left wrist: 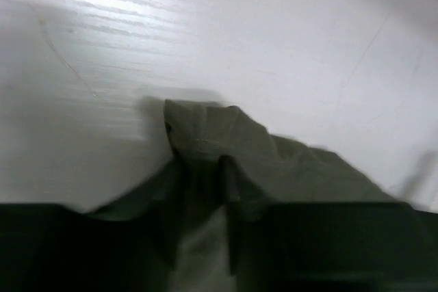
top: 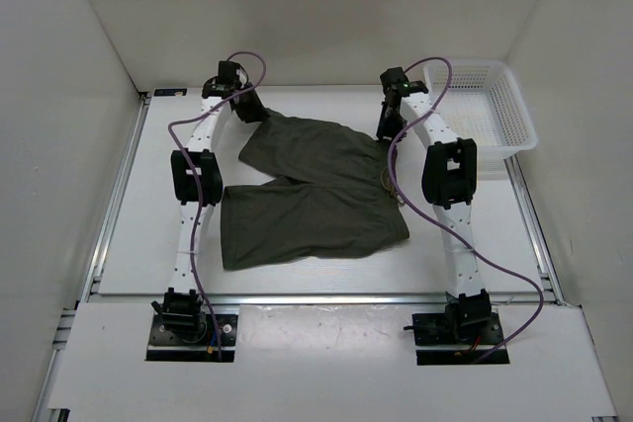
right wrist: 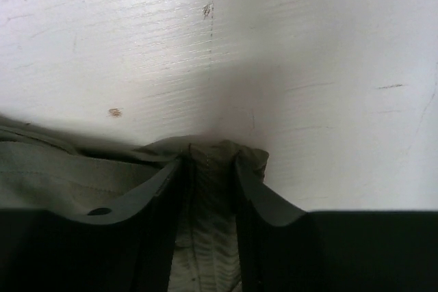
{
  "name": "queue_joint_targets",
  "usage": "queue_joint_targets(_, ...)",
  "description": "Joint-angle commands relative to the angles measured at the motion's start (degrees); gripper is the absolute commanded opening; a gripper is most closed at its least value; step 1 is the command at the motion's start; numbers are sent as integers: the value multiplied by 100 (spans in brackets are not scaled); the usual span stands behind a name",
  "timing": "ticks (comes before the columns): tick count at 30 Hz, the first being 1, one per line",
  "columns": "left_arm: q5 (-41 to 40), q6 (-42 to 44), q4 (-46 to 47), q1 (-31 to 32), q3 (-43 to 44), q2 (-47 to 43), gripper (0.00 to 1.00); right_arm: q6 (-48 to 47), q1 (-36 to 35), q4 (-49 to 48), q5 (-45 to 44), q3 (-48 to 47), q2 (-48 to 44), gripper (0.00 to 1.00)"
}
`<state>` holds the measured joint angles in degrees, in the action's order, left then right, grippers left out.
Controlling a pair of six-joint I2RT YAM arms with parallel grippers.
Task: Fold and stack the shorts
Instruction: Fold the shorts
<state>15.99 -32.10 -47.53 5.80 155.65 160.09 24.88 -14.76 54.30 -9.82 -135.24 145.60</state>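
Table (top: 138, 224) surface, white, carries dark olive shorts (top: 307, 195) spread across its middle between both arms. White mesh basket (top: 514, 111) sits at the far right corner. Left gripper (left wrist: 202, 162) is narrowed, closing on the shorts' far left corner. Right gripper (right wrist: 209, 158) is narrowed on their far right edge. Bare table lies beyond both.

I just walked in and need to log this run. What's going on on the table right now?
Two robot arms are working on a pair of dark olive shorts spread on the table. The left gripper and the right gripper are each closing on a pinch of fabric at the far edge, one near each end. The rest of the shorts lies on the table. A white mesh basket sits at the far right.
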Motion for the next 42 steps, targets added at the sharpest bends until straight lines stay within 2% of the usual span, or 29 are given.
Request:
queue_joint_targets(1,221,-130,217,53,176,-13,28,-115,17,72,-186,-152,74,30)
queue_joint_targets(2,221,-130,218,53,176,-13,11,-115,17,72,-186,-152,74,28)
queue_joint_targets(4,221,-130,218,53,176,-179,11,-115,17,72,-186,-100,74,28)
queue_joint_targets(6,221,-130,218,-9,45,-302,11,-115,17,72,-423,23,-153,47)
queue_joint_targets(10,116,62,218,-123,-377,-907,11,-333,17,-156,-758,410,-471,57)
queue_joint_targets(16,54,274,218,-343,-1177,-1576,11,-502,17,-157,-529,472,-480,58)
queue_joint_targets(22,54,344,218,-501,-1880,-1832,11,-213,17,-428,-494,744,-804,58)
queue_joint_targets(33,282,397,218,-501,-1934,-1780,11,157,123,-491,-91,455,-990,58)
queue_joint_targets(37,335,397,218,-501,-1934,-1780,11,43,324,-894,549,858,-1200,80)
queue_joint_targets(40,335,450,218,-501,-1934,-1780,11,43,456,-1036,754,991,-1201,81)
queue_joint_targets(42,387,450,218,-501,-1934,-1780,11,43,457,-1036,754,991,-1201,75)
